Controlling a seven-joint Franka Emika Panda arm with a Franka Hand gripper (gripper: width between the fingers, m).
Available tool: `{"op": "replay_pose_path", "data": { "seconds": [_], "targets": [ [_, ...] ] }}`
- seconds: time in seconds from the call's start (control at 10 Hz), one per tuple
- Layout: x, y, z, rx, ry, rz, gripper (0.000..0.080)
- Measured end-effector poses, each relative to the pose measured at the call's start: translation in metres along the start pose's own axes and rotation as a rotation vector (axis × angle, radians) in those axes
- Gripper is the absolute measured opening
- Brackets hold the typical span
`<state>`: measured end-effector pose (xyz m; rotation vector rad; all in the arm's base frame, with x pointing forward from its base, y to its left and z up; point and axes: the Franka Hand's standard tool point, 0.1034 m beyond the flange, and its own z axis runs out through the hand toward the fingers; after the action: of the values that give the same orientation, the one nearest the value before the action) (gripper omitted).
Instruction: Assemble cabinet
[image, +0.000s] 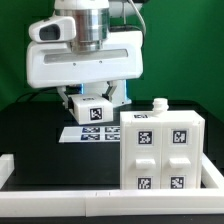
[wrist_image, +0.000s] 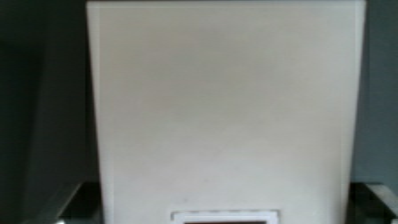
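Note:
The cabinet is a large white box with several black-and-white tags on its front and top, standing at the exterior view's right front. My gripper hangs behind it, toward the exterior view's left, and is shut on a white tagged part held well above the table. In the wrist view this white part fills most of the picture as a long flat face, with the edge of a tag showing on it. The fingers there are only dark shapes at its sides, with my gripper around the part.
The marker board lies flat on the black table under and in front of the held part. A small white knob stands on top of the cabinet. A low white rim borders the table's front and side.

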<state>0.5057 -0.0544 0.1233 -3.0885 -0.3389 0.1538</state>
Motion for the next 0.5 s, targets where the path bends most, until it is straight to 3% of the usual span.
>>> {"op": "replay_pose_path", "data": {
  "seconds": [0.4, 0.5],
  "targets": [
    [0.000, -0.001, -0.003, 0.007, -0.012, -0.009, 0.0561],
    [0.007, -0.005, -0.018, 0.024, -0.039, -0.014, 0.0561]
  ]
}}
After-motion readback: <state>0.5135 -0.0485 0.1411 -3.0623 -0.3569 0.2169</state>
